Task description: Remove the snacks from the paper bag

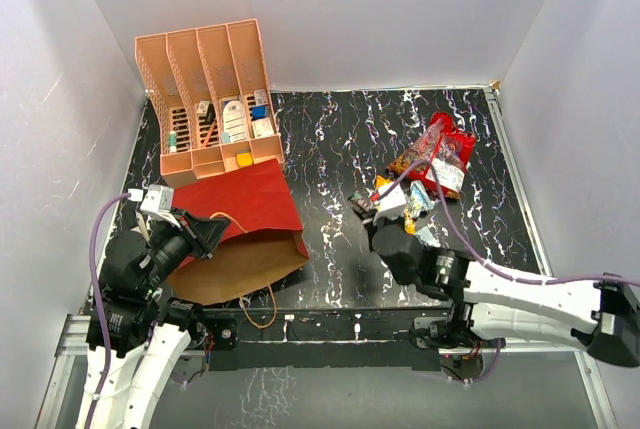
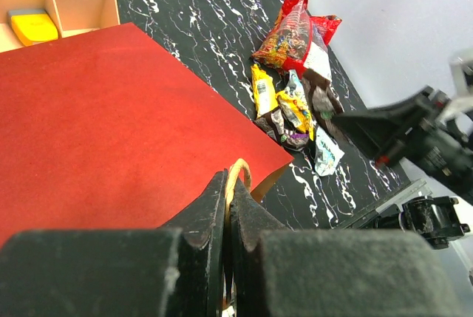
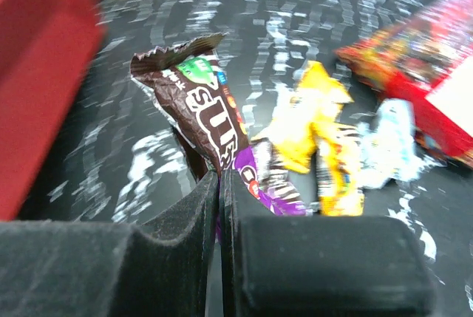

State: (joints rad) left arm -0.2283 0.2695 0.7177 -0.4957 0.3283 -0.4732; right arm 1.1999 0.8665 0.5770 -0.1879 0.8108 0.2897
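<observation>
The dark red paper bag (image 1: 245, 204) lies on its side at the left, its brown inside facing the near edge. My left gripper (image 1: 207, 234) is shut on a tan loop handle (image 2: 238, 173) at the bag's mouth. My right gripper (image 1: 384, 217) is shut on a brown-and-purple packet (image 3: 211, 114) and holds it beside the pile of small shiny packets (image 1: 408, 199). Yellow packets (image 3: 314, 121) and a silver-blue one (image 3: 384, 147) lie just past it. The large red-and-clear sweets bag (image 1: 440, 154) lies behind them; it also shows in the left wrist view (image 2: 292, 32). The bag's inside is visible.
A peach slotted file rack (image 1: 210, 99) with small boxes lies at the back left, touching the paper bag's far edge. White walls enclose the black marbled table (image 1: 340, 139). A second handle loop (image 1: 262, 309) hangs over the near edge.
</observation>
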